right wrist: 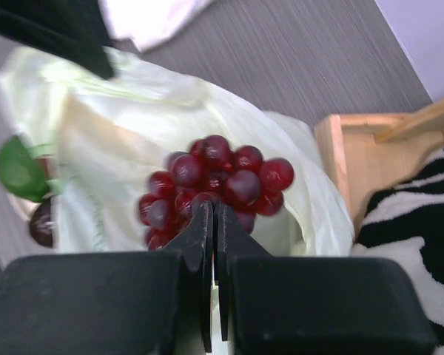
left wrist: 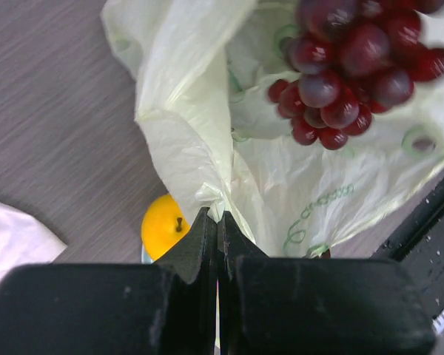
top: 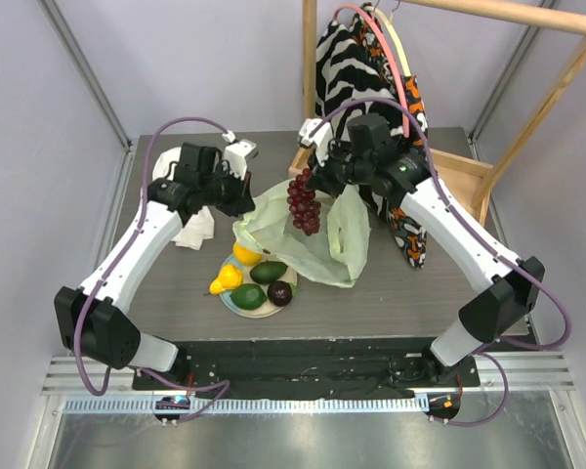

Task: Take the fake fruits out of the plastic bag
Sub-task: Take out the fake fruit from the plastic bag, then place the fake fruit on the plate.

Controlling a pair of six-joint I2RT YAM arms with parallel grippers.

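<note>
Now the right hand (right wrist: 213,213) is closed on the grape bunch (top: 304,205) above the plastic bag (top: 327,244); the left hand (left wrist: 217,220) pinches the bag's edge.

No word, brand or number can be read anywhere. The only print stands on the thin translucent pale green plastic bag (left wrist: 192,111). In the left wrist view it shows as green rings and a curved line of green lettering below the dark red plastic grape bunch (left wrist: 355,59), too blurred and creased to make out.
</note>
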